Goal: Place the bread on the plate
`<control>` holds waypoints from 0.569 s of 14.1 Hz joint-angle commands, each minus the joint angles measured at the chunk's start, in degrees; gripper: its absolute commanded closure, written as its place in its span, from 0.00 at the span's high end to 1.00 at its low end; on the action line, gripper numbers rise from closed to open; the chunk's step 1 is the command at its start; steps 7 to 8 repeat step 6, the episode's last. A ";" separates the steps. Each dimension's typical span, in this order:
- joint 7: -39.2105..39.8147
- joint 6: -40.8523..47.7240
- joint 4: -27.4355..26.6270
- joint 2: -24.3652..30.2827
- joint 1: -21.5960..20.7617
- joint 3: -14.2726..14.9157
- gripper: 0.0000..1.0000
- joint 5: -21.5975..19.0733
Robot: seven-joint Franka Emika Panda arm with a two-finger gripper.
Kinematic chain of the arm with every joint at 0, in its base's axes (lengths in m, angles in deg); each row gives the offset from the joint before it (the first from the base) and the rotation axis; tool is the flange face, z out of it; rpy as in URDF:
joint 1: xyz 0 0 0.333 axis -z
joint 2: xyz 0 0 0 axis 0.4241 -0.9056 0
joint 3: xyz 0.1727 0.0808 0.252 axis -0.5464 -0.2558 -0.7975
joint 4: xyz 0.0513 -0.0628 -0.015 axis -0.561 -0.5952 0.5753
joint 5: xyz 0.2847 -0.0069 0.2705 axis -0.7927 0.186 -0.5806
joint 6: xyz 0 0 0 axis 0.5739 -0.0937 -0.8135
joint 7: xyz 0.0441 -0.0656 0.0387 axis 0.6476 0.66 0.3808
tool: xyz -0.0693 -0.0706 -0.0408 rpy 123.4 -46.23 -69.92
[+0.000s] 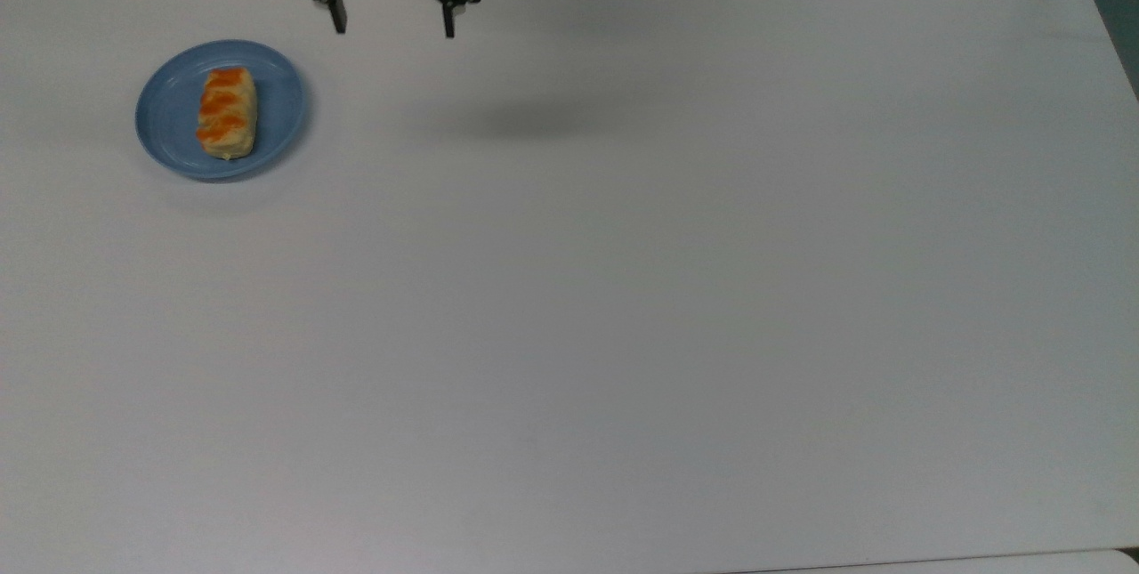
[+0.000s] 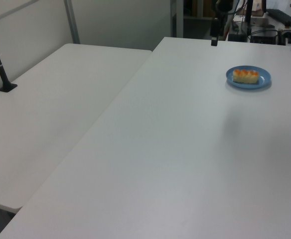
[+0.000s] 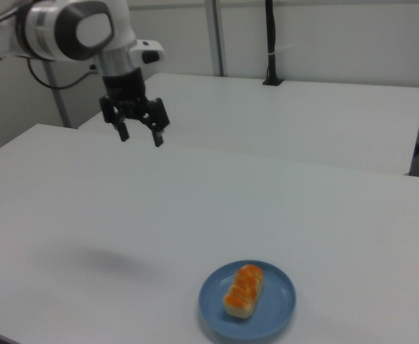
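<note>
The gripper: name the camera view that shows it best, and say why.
The right view: the whole gripper shows, open and empty, high above the table. The top view cuts it at the frame edge; in the left view it is distant.

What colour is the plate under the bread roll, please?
Light blue, plain and unmarked; the plate shows best in the top view, with the bread roll lying on it.
</note>
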 commanded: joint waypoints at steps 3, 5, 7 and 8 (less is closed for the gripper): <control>-1.20 5.95 -0.52 4.02 -2.58 1.66 1.00 0.71; -1.11 5.87 -0.44 3.94 -2.14 1.66 1.00 0.89; -1.02 5.95 -0.44 3.94 -2.14 1.58 1.00 0.89; -1.02 5.95 -0.44 3.94 -2.14 1.58 1.00 0.89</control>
